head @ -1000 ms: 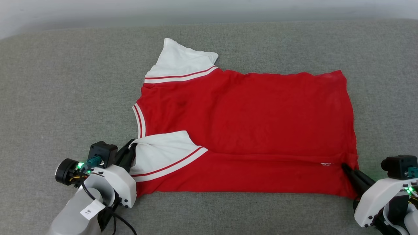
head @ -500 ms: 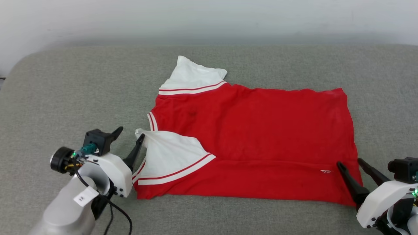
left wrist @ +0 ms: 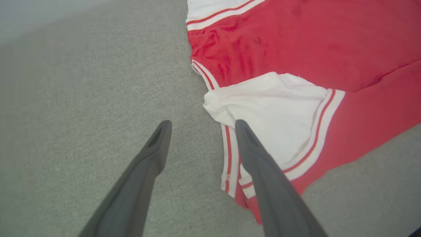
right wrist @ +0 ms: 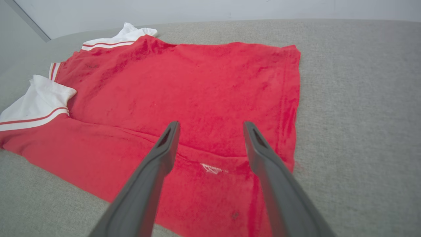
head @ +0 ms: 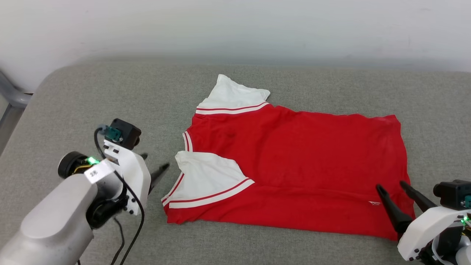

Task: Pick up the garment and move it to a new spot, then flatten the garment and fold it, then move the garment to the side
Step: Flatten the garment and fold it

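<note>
- Spotting the garment [head: 294, 165] spread flat on the grey cushion [head: 110, 95], plain red side up, roughly central.
- Reading its long axis as running left to right across the head view: collar [head: 187, 141] at the robot's left end, hem [head: 403, 154] at the right end.
- Noting the near long edge already turned over onto the body, with the near sleeve [head: 206, 175] lying on red cloth and the far sleeve [head: 233, 96] sticking out past the far edge.
- Finding the left gripper [head: 155, 162] spread wide and holding nothing, just beside the near sleeve and collar, clear of the cloth as far as the head view tells.
- Finding the right gripper [head: 390, 185] spread wide too, also empty, poised over the near hem corner by a small white mark [head: 374, 203]; touching or not, hard to tell.
- Judging each arm nearest its own end, so one gripper per end for the far edge, probably next: a reach across the short way, away from the robot.
- Counting up: one garment, two sleeves, one collar, two grippers.
</note>
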Controlling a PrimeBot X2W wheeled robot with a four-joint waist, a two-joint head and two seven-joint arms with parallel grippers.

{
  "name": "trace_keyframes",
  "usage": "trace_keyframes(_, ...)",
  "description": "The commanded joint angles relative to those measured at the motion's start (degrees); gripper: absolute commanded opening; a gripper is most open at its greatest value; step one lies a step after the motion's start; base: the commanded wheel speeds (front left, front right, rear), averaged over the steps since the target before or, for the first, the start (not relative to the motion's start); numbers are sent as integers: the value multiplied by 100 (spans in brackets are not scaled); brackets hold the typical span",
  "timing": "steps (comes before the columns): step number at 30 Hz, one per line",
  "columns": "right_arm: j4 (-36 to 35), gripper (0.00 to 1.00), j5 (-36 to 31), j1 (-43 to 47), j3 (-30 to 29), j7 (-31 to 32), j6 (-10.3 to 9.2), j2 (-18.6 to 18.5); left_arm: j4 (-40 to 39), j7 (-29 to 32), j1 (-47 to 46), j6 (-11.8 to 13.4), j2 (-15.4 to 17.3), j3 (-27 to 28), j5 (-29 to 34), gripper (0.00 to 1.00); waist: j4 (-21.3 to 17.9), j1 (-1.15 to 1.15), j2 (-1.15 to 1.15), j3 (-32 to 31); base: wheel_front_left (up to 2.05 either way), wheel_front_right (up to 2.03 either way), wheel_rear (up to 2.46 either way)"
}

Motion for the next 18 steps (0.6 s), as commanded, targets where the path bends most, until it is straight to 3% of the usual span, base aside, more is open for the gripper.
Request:
trace_keyframes(1, -23, 100, -49, 50, 6, 35, -5, 51, -94, 455, -70, -2, 106, -113, -251, 100, -7, 0, 0, -23, 0, 0, 0)
trace_keyframes(9, 7, 100, -31, -50, 60, 38, -5, 114, -580, 2190, -239, -3, 372, -513, -1136, 100, -129, 0, 0, -50, 0, 0, 0)
trace_keyframes(18, 67, 100, 21, -233, 188, 5, -5, 128, -500, 2786, -289, -3, 416, -873, -1164, 100, -340, 0, 0, 131, 0, 0, 0)
